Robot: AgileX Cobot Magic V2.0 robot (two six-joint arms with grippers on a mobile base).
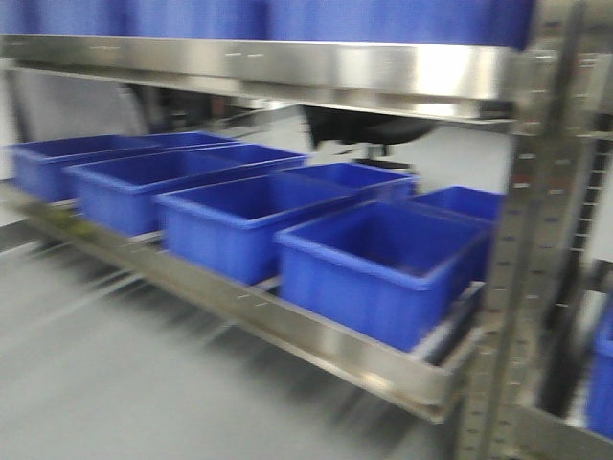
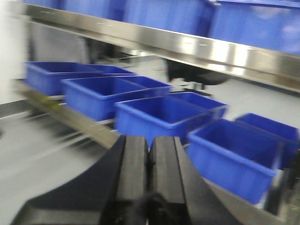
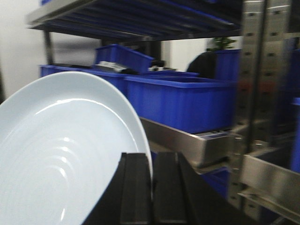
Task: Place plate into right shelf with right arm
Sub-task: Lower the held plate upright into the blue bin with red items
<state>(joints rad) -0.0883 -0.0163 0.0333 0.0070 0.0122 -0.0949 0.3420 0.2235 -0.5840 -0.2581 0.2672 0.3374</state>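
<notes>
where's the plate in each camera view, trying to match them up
Exterior front-facing: not in it.
Left wrist: not in it.
Right wrist: the plate fills the lower left, its rim held in the right end effector.
Shared landmark: the row of blue bins on the right shelf, seen in all three views.

Front view: right shelf [image 1: 326, 337] faced obliquely from front-right, near. Left wrist view: same blue bins [image 2: 159, 117] shared, at similar angle. Right wrist view: shelf viewed low, beside its upright [image 3: 251, 70].

Both pairs of jaws are matte black, flat-sided and blocky.
</notes>
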